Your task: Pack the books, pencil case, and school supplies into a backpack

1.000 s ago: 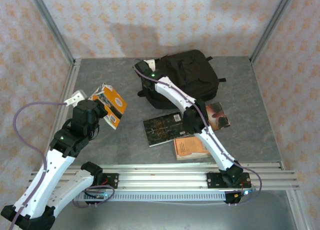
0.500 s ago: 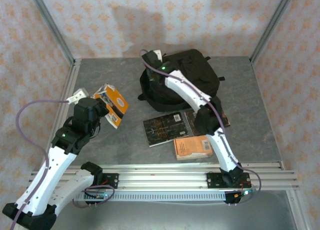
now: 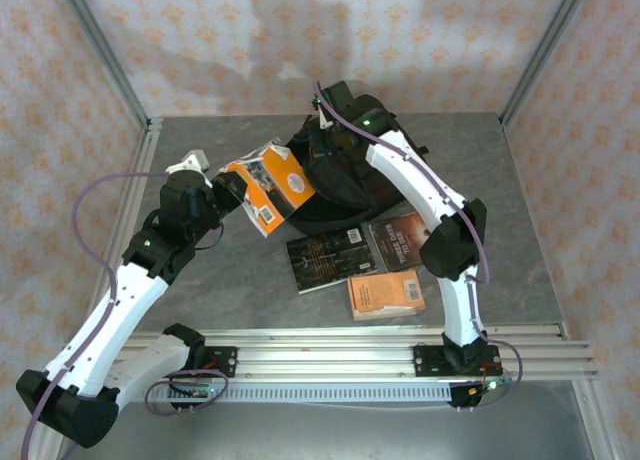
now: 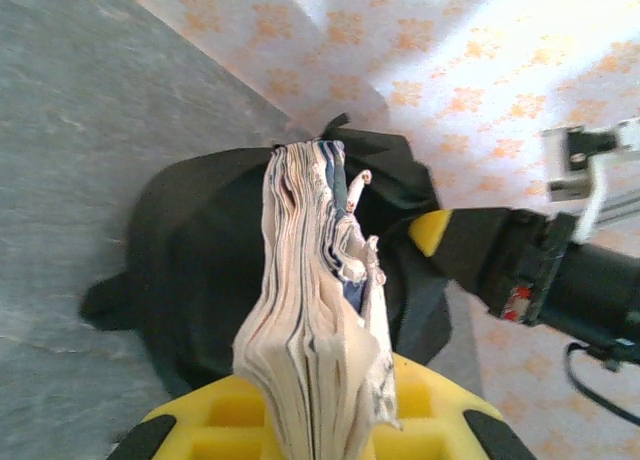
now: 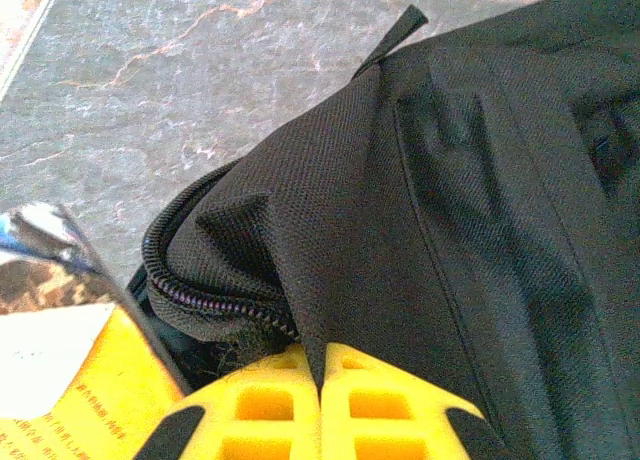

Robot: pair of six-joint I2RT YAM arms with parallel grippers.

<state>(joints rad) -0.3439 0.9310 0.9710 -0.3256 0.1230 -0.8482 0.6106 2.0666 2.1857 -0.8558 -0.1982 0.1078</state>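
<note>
Left jaws are clamped on the orange-and-white book (image 3: 275, 185), holding it tilted above the desk (image 3: 520, 180) at centre frame, just beside the backpack (image 3: 340, 185). Right jaws are pinched together on a fold of backpack fabric, seemingly beside its zip (image 5: 215, 302). Three other books (image 3: 325, 258) lie lower right of centre.

Light: bright and even in the top external view, falling from above.
Shadows: a broad, soft grey patch on the back wall (image 3: 300, 55), its edges diffuse.
Glare: in the left wrist view the wall at upper right is washed nearly white and its pattern fades.
Dark detail: from above, the backpack (image 3: 340, 185) reads as one black mass; in the right wrist view its weave is crisp.
Focus: the page edges of the book (image 4: 315, 320) go soft close to the lens.
</note>
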